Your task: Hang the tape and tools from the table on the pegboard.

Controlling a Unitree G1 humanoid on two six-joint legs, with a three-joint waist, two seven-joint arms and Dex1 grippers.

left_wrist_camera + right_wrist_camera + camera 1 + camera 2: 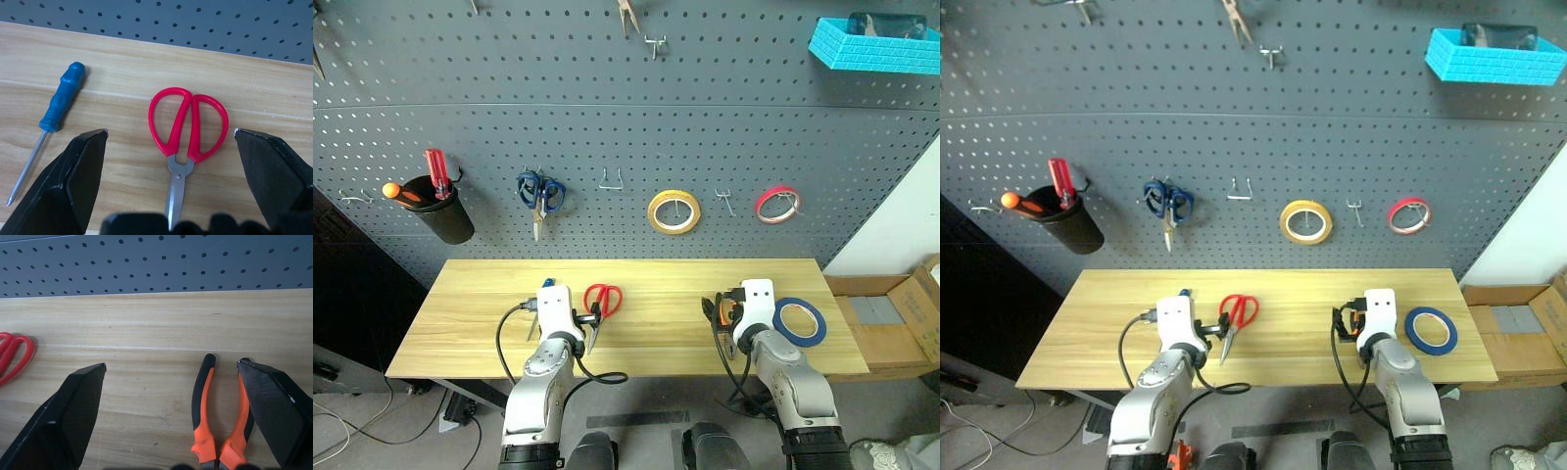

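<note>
Nearest me, my left gripper [168, 139] is spread wide over the red-handled scissors [185, 137], with the blue-handled screwdriver [51, 120] beside them. My right gripper [171, 374] is equally spread, holding nothing, above the orange-and-black pliers [208, 416]. The blue tape roll [801, 321] lies on the worktop [666, 279] beside it. Behind rises the pegboard [607, 108].

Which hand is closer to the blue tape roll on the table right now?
Right. The right hand hovers just beside the blue tape roll; the left hand is across the table, by the red scissors.
</note>
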